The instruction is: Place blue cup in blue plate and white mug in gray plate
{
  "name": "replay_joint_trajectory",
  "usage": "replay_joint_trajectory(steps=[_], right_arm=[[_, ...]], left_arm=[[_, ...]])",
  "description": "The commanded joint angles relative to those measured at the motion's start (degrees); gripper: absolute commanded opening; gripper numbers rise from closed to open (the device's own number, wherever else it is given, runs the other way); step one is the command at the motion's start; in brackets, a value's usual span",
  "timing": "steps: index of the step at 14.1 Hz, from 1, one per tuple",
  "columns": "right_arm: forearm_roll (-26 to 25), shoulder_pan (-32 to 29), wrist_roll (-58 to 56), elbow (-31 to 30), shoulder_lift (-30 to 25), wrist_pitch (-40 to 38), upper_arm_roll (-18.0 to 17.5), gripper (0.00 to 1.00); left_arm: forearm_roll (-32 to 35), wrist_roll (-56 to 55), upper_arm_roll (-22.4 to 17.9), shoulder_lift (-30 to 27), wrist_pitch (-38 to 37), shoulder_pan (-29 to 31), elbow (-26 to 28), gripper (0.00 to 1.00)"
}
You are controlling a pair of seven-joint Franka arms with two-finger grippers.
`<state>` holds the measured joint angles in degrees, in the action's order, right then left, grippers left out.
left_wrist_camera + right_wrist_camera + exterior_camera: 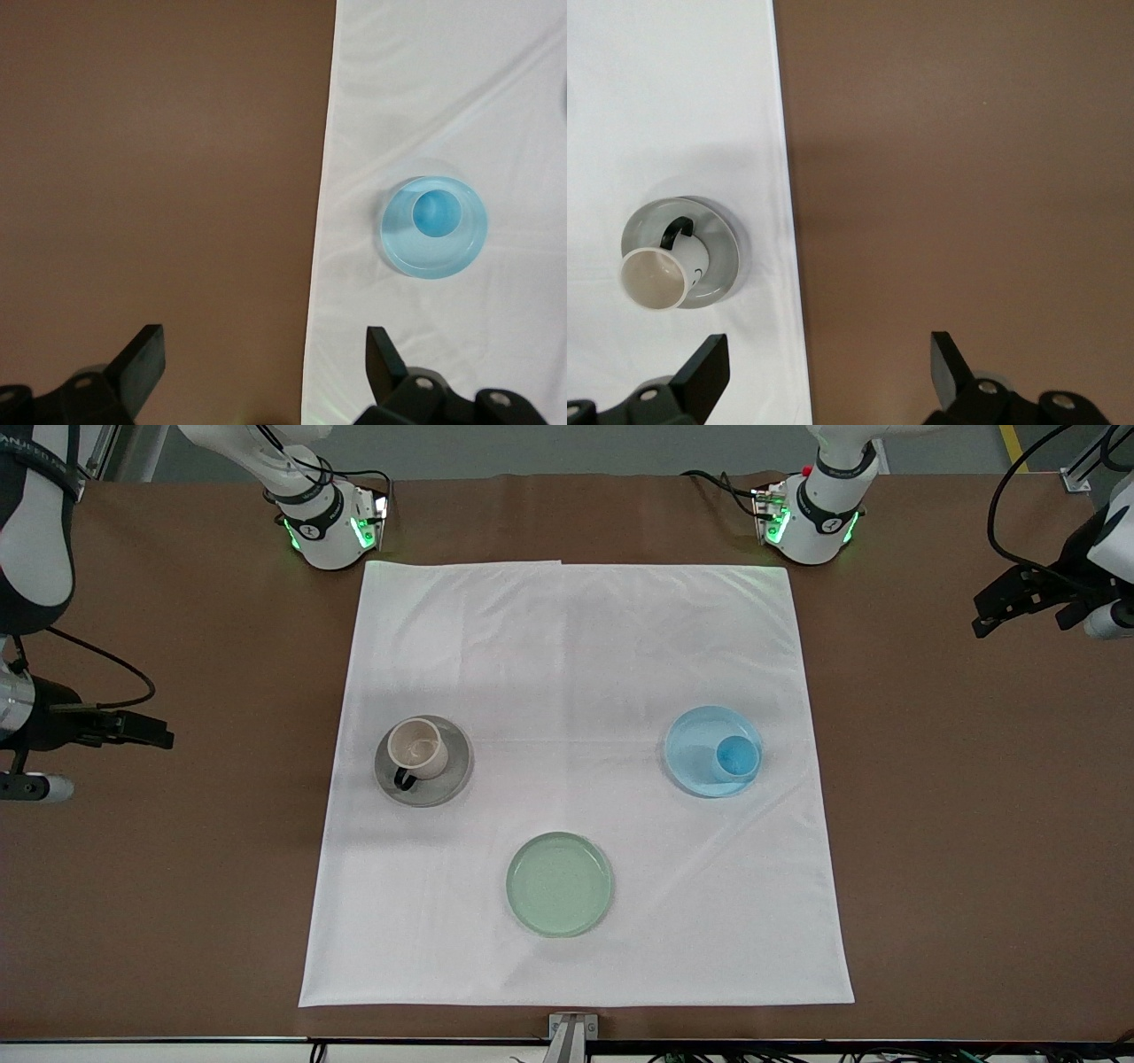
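Observation:
The blue cup [737, 757] stands upright in the blue plate [695, 748], toward the left arm's end of the white cloth. The white mug [416, 748] stands upright in the gray plate [447, 779], toward the right arm's end, its dark handle toward the front camera. My left gripper [992, 602] is open and empty over the bare table off the cloth. My right gripper [159, 731] is open and empty over the bare table at its own end. The left wrist view shows the left gripper [266, 354], cup [436, 212] and blue plate [403, 252]. The right wrist view shows the right gripper [830, 359], mug [656, 276] and gray plate [722, 252].
A pale green plate [559, 884] lies empty on the white cloth [567, 646], nearer to the front camera than the other two plates. The cloth covers the middle of the brown table [974, 824]. Both arm bases stand along the table's edge by the robots.

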<state>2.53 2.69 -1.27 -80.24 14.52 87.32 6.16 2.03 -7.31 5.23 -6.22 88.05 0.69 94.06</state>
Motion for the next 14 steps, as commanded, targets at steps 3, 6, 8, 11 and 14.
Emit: replay_joint_trajectory(steps=[3,6,8,11,14], right_arm=[[-1.9,-5.8,0.9,-15.7,-12.0,6.7,-6.7,1.0],[-2.1,-5.7,0.9,-16.7,-13.8,6.5,-7.6,1.0],[-2.5,-5.3,0.8,-16.8,-15.5,5.8,-7.5,1.0],[-2.5,-5.3,0.8,-16.8,-18.5,3.3,-7.3,1.0],[-2.6,-3.8,0.9,-16.8,-20.7,1.0,-5.9,1.0]], left_arm=[[-0.9,-0.7,1.1,-2.2,1.9,-0.1,2.4,1.0],[-0.9,-0.7,1.1,-2.2,1.6,0.0,2.2,1.0],[-1.0,-0.7,1.1,-1.9,1.6,0.0,1.9,1.0],[-1.3,-0.5,1.0,-0.6,1.6,0.2,0.1,1.0],[-1.3,-0.6,1.0,0.8,1.3,0.0,-2.0,1.0]])
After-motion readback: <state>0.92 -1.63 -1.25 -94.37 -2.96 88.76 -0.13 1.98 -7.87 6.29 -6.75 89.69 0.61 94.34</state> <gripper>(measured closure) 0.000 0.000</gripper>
